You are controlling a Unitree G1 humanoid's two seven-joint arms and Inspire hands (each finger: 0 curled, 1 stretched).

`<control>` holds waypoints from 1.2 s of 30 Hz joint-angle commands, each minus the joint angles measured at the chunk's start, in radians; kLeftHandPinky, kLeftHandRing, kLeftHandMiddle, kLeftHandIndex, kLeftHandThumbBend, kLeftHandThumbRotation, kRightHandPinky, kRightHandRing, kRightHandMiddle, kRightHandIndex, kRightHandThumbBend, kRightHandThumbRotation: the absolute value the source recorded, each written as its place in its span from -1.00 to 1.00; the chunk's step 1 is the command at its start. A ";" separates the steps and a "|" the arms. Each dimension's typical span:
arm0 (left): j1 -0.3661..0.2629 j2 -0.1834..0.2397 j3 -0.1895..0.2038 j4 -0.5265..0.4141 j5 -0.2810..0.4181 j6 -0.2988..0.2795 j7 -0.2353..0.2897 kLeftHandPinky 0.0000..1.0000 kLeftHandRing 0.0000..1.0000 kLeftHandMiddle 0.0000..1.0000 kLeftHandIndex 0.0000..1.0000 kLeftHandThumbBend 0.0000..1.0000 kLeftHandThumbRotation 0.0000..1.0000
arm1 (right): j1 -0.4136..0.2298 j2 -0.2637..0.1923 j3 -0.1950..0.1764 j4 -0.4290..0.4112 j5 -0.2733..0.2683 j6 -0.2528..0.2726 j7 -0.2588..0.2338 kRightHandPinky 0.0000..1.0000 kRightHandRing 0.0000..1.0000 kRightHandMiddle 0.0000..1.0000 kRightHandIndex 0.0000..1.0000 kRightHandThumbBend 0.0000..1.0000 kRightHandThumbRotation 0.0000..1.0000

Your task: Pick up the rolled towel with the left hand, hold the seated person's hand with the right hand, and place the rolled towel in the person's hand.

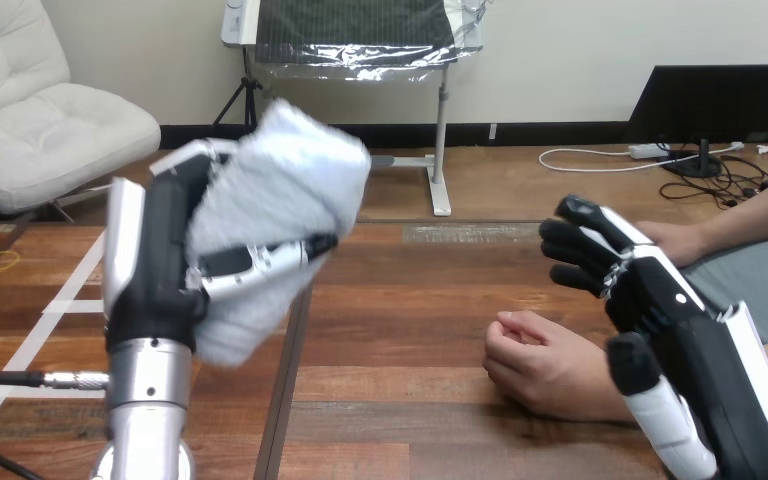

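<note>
My left hand [160, 265] is raised at the view's left, its fingers and thumb curled round the rolled white towel [280, 190], which it holds well above the table. The person's hand [535, 360] rests on the table at lower right, loosely curled with the knuckles to the left. My right hand [660, 300] sits just right of it, over the person's wrist. Its fingers [580, 245] reach away, relaxed, and its thumb [655, 405] lies in front of the forearm. I see nothing gripped by it.
The person's other hand [675, 240] lies further back at the right, behind my right hand's fingers. The wooden table [400, 330] stretches between my two hands.
</note>
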 commanded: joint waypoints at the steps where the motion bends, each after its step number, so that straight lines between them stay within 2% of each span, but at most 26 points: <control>1: -0.043 -0.031 0.022 -0.046 -0.057 -0.070 0.000 -0.50 -0.39 -0.26 -0.20 0.23 -1.00 | -0.081 -0.027 -0.039 -0.005 -0.006 0.015 -0.009 0.66 0.69 0.69 0.73 0.78 0.73; 12: -0.036 -0.068 0.022 -0.050 -0.191 -0.119 -0.052 -0.53 -0.43 -0.28 -0.21 0.08 -1.00 | -0.145 -0.112 -0.101 0.028 -0.014 0.027 0.018 0.69 0.74 0.75 0.75 0.84 0.56; 20: -0.028 -0.089 0.019 -0.058 -0.210 -0.117 -0.068 -0.54 -0.44 -0.30 -0.22 0.04 -1.00 | -0.200 -0.180 -0.142 0.061 -0.014 0.039 0.040 0.66 0.74 0.77 0.74 0.91 0.45; 26: -0.018 -0.106 0.014 -0.066 -0.222 -0.115 -0.079 -0.55 -0.44 -0.31 -0.23 0.02 -1.00 | -0.231 -0.232 -0.177 0.085 -0.059 0.049 0.044 0.59 0.71 0.76 0.74 0.94 0.44; 33: -0.011 -0.119 0.011 -0.073 -0.217 -0.115 -0.087 -0.56 -0.45 -0.31 -0.24 0.00 -1.00 | -0.245 -0.301 -0.218 0.074 -0.079 0.113 0.068 0.55 0.72 0.78 0.75 0.99 0.38; 36: -0.008 -0.124 0.011 -0.075 -0.217 -0.112 -0.091 -0.57 -0.45 -0.31 -0.24 -0.01 -1.00 | -0.254 -0.328 -0.230 0.077 -0.088 0.122 0.079 0.54 0.73 0.79 0.76 1.00 0.33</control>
